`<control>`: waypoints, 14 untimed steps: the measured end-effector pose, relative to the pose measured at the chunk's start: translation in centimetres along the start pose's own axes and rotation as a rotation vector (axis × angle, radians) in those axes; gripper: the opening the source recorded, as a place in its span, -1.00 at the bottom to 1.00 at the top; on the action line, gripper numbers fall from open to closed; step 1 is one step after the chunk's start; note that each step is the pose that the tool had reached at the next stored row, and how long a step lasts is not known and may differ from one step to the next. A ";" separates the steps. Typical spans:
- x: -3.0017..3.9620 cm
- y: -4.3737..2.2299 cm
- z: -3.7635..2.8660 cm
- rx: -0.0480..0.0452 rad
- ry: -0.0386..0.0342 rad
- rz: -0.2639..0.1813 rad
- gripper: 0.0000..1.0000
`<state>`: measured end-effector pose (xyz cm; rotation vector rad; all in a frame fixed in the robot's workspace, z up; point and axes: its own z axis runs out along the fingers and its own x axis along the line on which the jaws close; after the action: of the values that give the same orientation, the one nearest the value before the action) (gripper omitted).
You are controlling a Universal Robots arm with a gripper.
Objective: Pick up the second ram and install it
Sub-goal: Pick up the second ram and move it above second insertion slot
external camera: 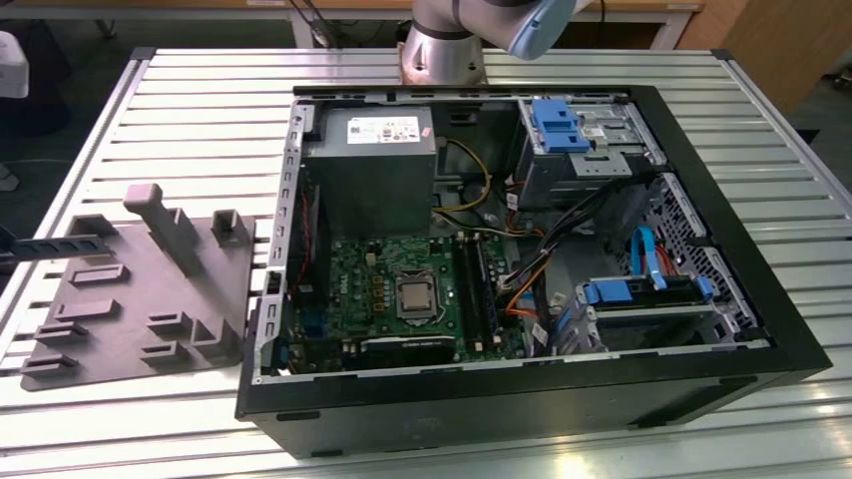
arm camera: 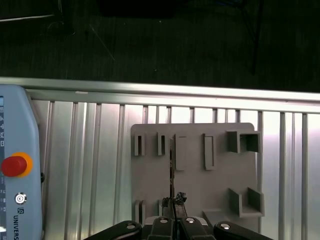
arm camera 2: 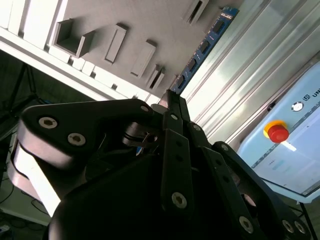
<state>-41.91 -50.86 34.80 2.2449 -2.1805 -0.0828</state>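
**The gripper [arm camera 2: 169,100] [arm camera: 173,202] holds the second ram [arm camera 2: 202,47] [arm camera: 171,170] over the grey moulded tray [arm camera: 195,185].**

In both wrist views the jaws are clamped on one end of the second ram, a blue board with black chips that projects beyond the fingertips, apart from the tray below. The tray lies on the slatted table [arm camera: 100,150], with a pendant [arm camera: 17,165] near it. In the exterior view, the open computer case [external camera: 533,399] stands to the exterior view's right of the tray.

I see the second ram [arm camera 2: 202,47] as a blue board with a row of black chips, next to the black tool [arm camera 2: 171,95]. The moulded tray [external camera: 134,299] is plain grey. The worktop [external camera: 174,110] is silvery and striped by its ribs. The case [external camera: 533,409] is black, its motherboard [external camera: 353,269] green and its drive latches [external camera: 557,125] blue. The pendant [arm camera: 20,150] is pale blue, with a button [arm camera: 13,165] that is red on yellow.
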 end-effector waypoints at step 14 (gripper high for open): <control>-0.04 0.05 -1.14 0.0002 -0.0043 0.000 -0.76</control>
<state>-41.91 -50.86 35.94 2.2472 -2.1824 -0.0874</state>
